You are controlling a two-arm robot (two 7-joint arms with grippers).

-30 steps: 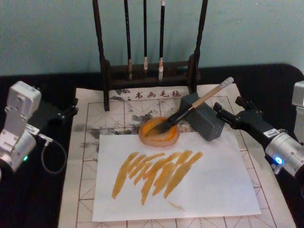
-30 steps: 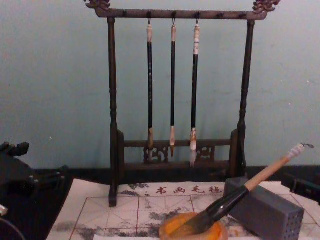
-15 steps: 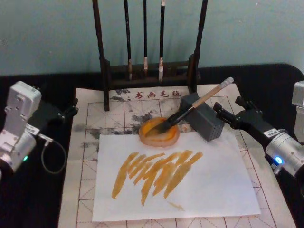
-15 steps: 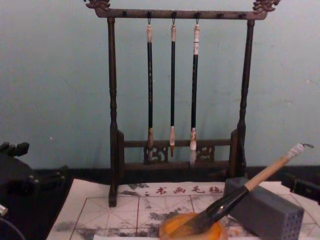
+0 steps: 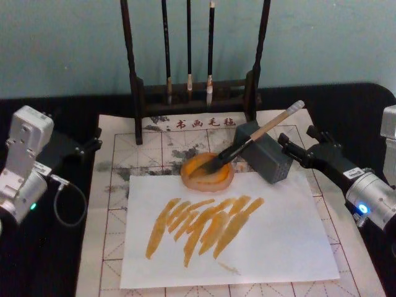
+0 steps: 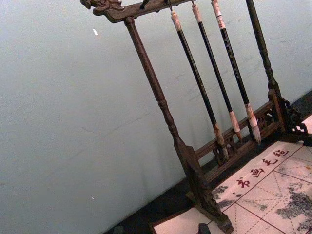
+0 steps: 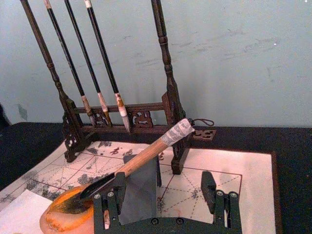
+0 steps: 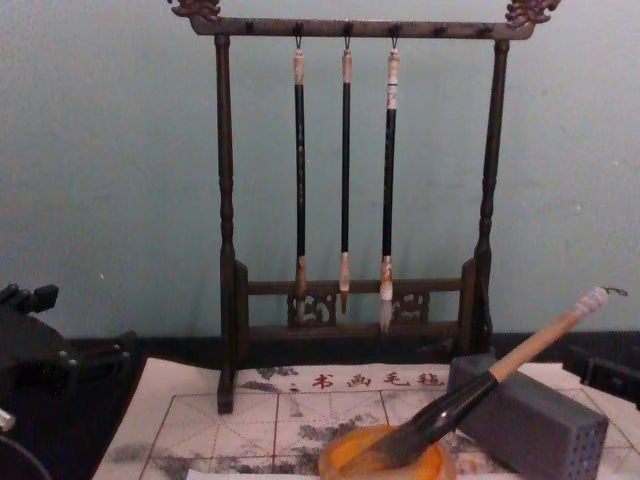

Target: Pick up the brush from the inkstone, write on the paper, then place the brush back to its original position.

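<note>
Head view: one brush (image 5: 247, 143), bristles in the single inkstone (image 5: 207, 172), handle propped on one grey block (image 5: 265, 153), long axis rising away from the inkstone toward the right gripper (image 5: 296, 147), whose jaws stood released just beyond the block. Left gripper (image 5: 86, 146) parked well left of the inkstone; jaws open. One white sheet (image 5: 272, 241) with orange strokes lay on the paper (image 5: 111, 185).

Chest view: three thin brushes (image 8: 345, 180) hung on one rack (image 8: 225, 200) behind the inkstone (image 8: 385, 462).

Right wrist view: jaws apart, flanking the block (image 7: 141, 190).

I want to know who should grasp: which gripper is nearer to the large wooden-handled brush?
Right. The right gripper sits open just beside the brush handle end; the left gripper is across the gridded sheet.
</note>
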